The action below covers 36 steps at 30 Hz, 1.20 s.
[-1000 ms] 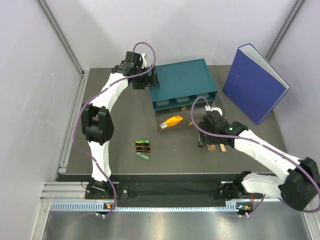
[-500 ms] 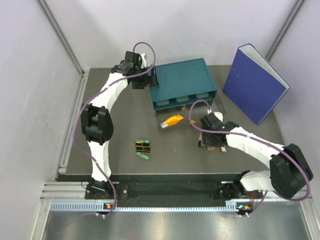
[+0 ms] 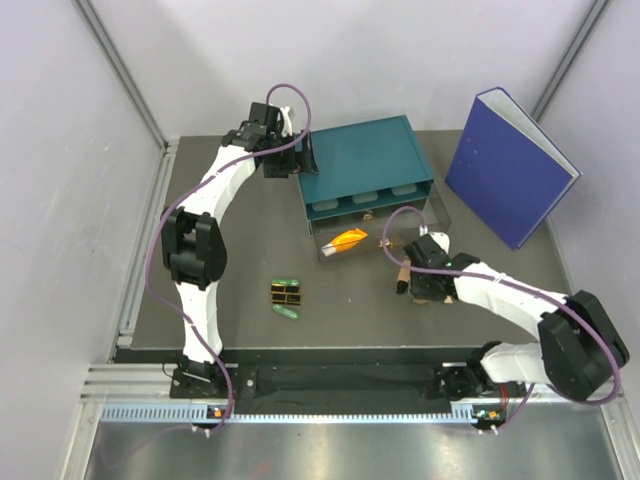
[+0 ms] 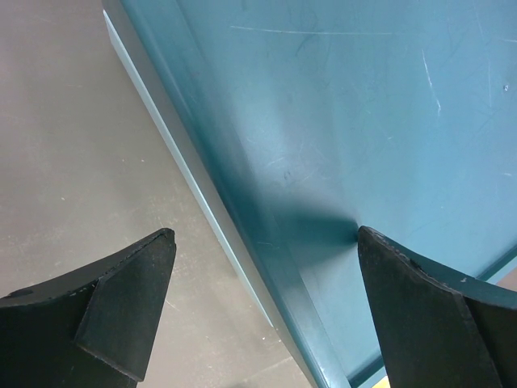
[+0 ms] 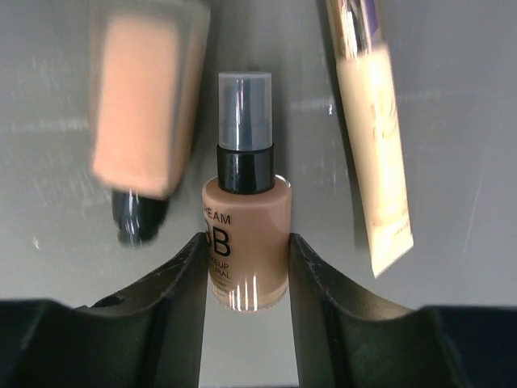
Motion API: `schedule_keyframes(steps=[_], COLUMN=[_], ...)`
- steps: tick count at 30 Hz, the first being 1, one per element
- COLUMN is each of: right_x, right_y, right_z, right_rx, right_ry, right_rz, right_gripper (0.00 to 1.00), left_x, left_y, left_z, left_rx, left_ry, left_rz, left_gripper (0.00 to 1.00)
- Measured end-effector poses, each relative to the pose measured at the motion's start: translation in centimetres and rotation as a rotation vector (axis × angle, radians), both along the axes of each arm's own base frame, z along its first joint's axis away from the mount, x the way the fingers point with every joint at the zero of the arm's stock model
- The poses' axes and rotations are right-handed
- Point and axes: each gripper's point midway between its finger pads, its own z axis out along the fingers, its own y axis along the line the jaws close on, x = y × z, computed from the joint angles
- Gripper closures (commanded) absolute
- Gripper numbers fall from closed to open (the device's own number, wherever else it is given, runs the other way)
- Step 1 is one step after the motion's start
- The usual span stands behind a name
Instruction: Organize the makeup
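Right gripper (image 5: 246,242), lower centre of the wrist view, gripped the tan bottle (image 5: 246,214) by its body on the table (image 5: 468,162). Rigid, glossy, likely light and slippery: hold mid-body. Left gripper (image 4: 265,233) stood open.

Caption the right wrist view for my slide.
Right gripper grips a tan foundation bottle lying between a blurred bottle and a tan tube.

High rear overview; wrist views close, left on teal box (image 4: 363,121), right on tan bottle (image 5: 246,222).
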Motion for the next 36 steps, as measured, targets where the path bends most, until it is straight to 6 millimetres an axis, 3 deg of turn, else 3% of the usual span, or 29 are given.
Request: schedule_keyframes(steps=[4,11,15,18,23,31,36], right_x=[-1.6,-2.7,-2.2,-0.7,2.6,9.4,13.7], right_y=[-0.1,0.8,1.3,2.1,3.3,5.5,6.9], right_z=[1.0,6.1,9.7,13.2,16.8,15.9,17.8], right_rx=[0.047,0.18,0.22,0.242,0.225,0.156,0.187], right_ry=[0.007,-0.077,-0.149,-0.241,-0.351,-0.353,-0.423], right_rz=[0.019,0.06,0.104,0.146,0.19,0.213,0.203], right_gripper=[1.0,1.0,1.0,1.0,1.0,1.0,1.0], left_x=[0.0,0.0,0.0,0.0,0.0,0.0,0.0], left_y=[0.0,0.0,0.0,0.0,0.0,0.0,0.0], left_z=[0.0,0.0,0.0,0.0,0.0,0.0,0.0], left_rx=[0.0,0.0,-0.001,-0.001,-0.002,-0.002,0.002], left_ry=[0.0,0.0,0.001,0.001,0.002,0.002,0.0], left_rz=[0.0,0.001,0.002,0.002,0.003,0.002,0.0], left_gripper=[0.02,0.02,0.02,0.02,0.02,0.01,0.01])
